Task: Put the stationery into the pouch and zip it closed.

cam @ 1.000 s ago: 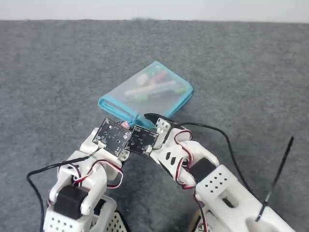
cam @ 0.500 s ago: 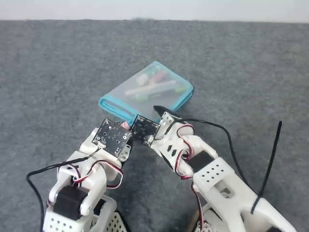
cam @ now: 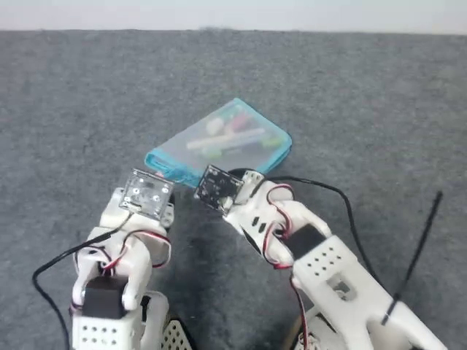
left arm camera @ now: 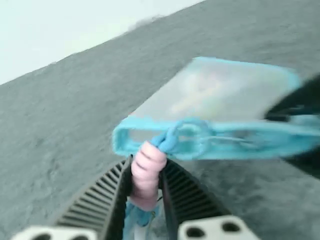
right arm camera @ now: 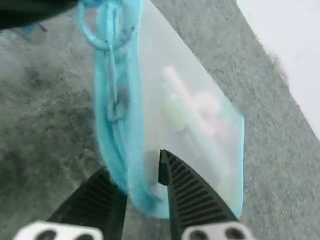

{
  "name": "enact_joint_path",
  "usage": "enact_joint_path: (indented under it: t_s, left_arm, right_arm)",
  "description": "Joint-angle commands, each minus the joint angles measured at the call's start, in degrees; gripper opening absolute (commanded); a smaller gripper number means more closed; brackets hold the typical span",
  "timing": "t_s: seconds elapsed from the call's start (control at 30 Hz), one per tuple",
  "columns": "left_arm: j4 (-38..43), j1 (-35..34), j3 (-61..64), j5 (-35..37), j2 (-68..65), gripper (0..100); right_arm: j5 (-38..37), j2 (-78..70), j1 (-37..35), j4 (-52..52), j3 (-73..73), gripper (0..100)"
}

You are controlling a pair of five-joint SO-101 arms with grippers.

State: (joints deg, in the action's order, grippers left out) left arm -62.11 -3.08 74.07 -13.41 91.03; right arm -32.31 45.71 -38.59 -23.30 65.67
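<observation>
Worktop (cam: 379, 102): grey, felt-like nap, faint mottling, spans high view side to side. Wall (cam: 233, 13): pale, plain, along worktop's far edge, straight seam btw the two. Same grey surface & pale wall behind in both wrist views.

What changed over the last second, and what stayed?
The left gripper, shut on the pink zip pull, moved left in the high view, while the translucent blue zip pouch stayed nearly in place. The right gripper, shut on the pouch's edge, barely shifted; the colourful stationery stayed inside.
</observation>
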Motion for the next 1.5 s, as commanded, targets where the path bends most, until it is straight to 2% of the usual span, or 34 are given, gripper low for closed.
enact_joint_path:
  t_s: [0.0, 0.33, 0.53, 0.7, 0.87, 0.93, 1.07, 1.17, 1.3, 1.47]
  left_arm:
    - [7.6, -6.8, 2.6, -1.3, 1.0, 1]
    - [9.0, -8.3, 4.2, -2.8, 1.0, 1]
    - [7.6, -7.4, 4.0, -2.8, 1.0, 1]
    - [-1.1, 4.0, -3.7, -2.7, 0.6, 1]
    - [-13.5, 15.8, -18.1, -3.3, 0.4, 1]
    - [-15.4, 16.8, -20.6, -4.5, 0.4, 1]
    - [-16.3, 17.1, -21.3, -4.4, 0.4, 1]
    - [-16.3, 18.7, -21.6, -4.4, -0.6, 1]
    - [-15.9, 23.6, -21.8, -3.3, -5.9, 1]
    - [-14.5, 24.7, -23.3, -1.8, -10.1, 1]
  right_arm:
    - [-1.8, 6.1, 0.8, -5.2, 2.5, 0.6]
    - [-2.3, 16.1, 1.2, -11.7, 7.2, 0.6]
    - [-1.7, 17.4, 0.7, -10.7, 7.6, 0.7]
    - [7.0, 17.4, -3.4, -8.7, 6.6, 1.0]
    - [7.6, 23.0, -3.2, -13.7, 6.7, 2.5]
    - [7.7, 29.3, -2.5, -18.3, 6.7, 7.2]
    - [13.0, 45.5, -2.5, -27.2, 6.7, 18.0]
    - [12.1, 53.7, -4.7, -29.9, 7.6, 18.8]
    - [8.9, 51.6, -7.3, -30.0, 8.3, 18.8]
    - [7.9, 42.7, -9.4, -28.4, 5.5, 18.7]
